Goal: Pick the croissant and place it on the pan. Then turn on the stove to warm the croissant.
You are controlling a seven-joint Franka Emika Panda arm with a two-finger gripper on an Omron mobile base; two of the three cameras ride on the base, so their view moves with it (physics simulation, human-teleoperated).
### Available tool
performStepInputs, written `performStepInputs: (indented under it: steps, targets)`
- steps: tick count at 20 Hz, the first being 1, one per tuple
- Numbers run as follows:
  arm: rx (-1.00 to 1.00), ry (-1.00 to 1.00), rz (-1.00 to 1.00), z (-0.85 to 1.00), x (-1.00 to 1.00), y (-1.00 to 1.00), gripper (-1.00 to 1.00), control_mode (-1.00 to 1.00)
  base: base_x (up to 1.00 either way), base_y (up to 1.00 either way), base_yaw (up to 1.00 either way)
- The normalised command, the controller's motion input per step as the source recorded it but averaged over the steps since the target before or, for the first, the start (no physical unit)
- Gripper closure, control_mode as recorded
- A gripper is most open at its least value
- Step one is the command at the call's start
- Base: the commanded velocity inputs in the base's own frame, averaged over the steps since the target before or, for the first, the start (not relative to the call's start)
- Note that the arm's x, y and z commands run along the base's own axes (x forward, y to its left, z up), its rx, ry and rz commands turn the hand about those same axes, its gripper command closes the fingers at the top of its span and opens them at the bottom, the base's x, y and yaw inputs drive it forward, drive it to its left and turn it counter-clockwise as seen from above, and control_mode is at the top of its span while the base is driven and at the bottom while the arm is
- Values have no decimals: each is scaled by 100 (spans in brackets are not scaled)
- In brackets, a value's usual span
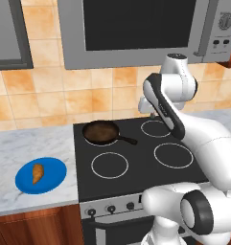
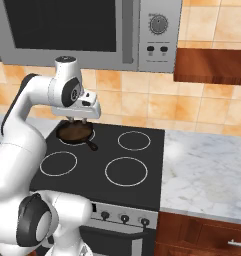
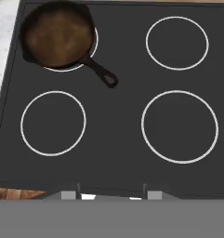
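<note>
Way off left of the gripper [image 2: 78, 120], the small golden croissant [image 1: 37, 173] sits on a round blue plate [image 1: 52, 179]; the gripper's open and empty, with the dark frying pan [image 3: 57, 37] below it.

Round blue plate [image 1: 50, 179] on marble counter [image 1: 26, 143], grey microwave [image 2: 92, 30] above, orange tiled wall [image 2: 202, 105], wooden cabinet [image 2: 212, 65].

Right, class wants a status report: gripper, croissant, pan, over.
Gripper above stove, holding nothing seen. Croissant on blue plate, counter left. Pan empty, back-left burner. Nothing blocking.
</note>
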Motion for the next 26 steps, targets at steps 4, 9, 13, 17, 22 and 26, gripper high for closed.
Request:
performStepInputs:
  steps: [4, 9, 13, 17, 22, 26]
  targets:
    - [0, 0, 0, -2, 0, 4, -100, -100, 0, 0, 0]
    - [0, 0, 0, -11, -11, 17, -100, -100, 0, 0, 0]
    - [0, 0, 0, -11, -16, 23, -100, -100, 0, 0, 0]
    - [0, 0, 0, -8, -16, 30, -100, -100, 0, 0, 0]
    - [0, 0, 0, -12, -9, 42, -100, -100, 0, 0, 0]
    - [0, 0, 0, -10, 0, 46, -100, -100, 0, 0, 0]
